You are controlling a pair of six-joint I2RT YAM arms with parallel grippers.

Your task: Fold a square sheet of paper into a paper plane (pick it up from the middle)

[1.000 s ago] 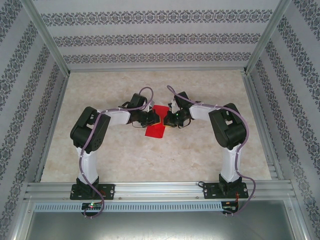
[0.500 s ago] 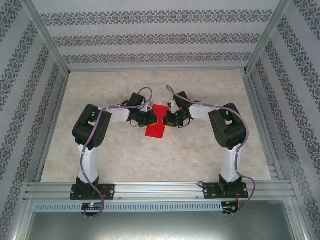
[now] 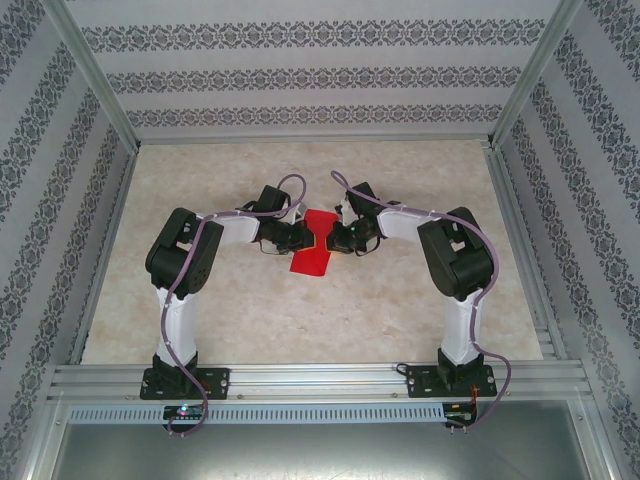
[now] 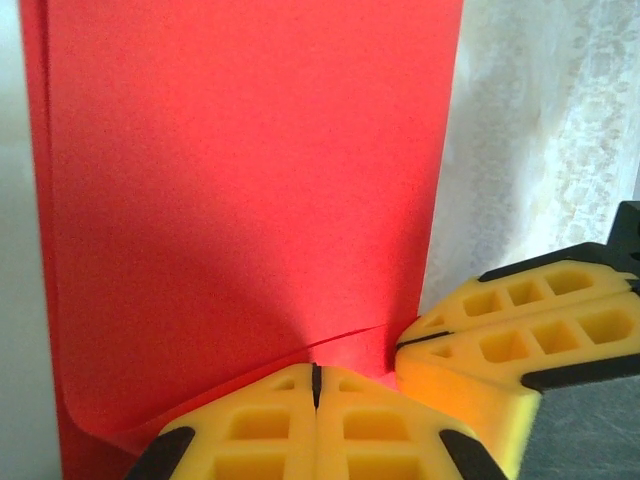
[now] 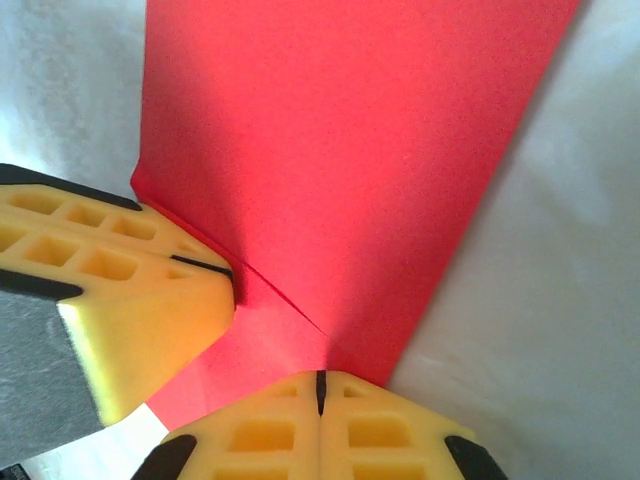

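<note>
The square sheet of paper (image 3: 312, 258) is bright red and lies creased at the middle of the table. It also spreads out ahead of the fingers in the left wrist view (image 4: 250, 180) and the right wrist view (image 5: 350, 150). My left gripper (image 3: 304, 238) comes in from the left and my right gripper (image 3: 333, 240) from the right, nearly meeting over the sheet's middle. Both are shut. The left gripper's tip (image 4: 316, 368) and the right gripper's tip (image 5: 321, 378) both sit against the paper on a thin fold line. I see no red between the jaws.
The marbled tabletop (image 3: 400, 310) is walled in by patterned panels, with aluminium rails (image 3: 320, 380) along the near edge. The right gripper's yellow fingers (image 4: 520, 330) reach into the left wrist view, and the left gripper's fingers (image 5: 120, 290) into the right wrist view.
The left arm's elbow has shifted slightly to the right. The paper and both grippers stay where they were, jaws still shut.
</note>
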